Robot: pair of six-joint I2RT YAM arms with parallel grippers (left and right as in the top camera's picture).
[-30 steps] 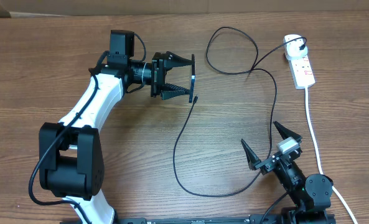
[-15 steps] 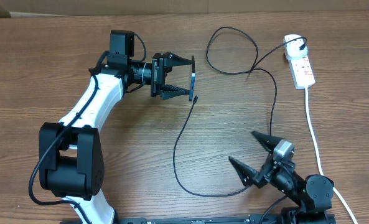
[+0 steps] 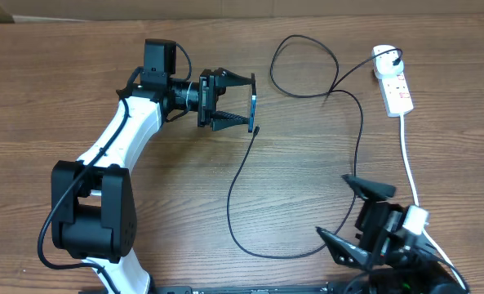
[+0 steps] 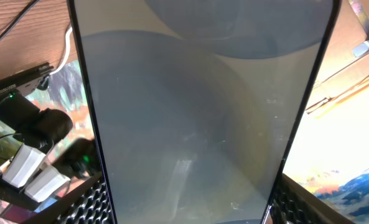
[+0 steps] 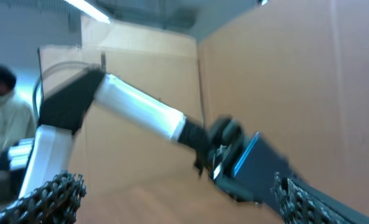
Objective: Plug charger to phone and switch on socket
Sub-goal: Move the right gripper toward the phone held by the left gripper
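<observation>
phone (image 4: 190,124) pinched in left fingers (image 3: 235,79), charger tip (image 3: 256,130) just beside; right fingers (image 3: 370,188) spread

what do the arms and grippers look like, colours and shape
The left arm has a white link between black joints, with a black cable along it. The left gripper is black, with two tapered triangular fingers. The right arm is black with a small white block; the right gripper has matching pointed black fingers.

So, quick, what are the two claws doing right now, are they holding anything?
Left gripper: closed on the phone.
Right gripper: open, holding nothing.
</observation>
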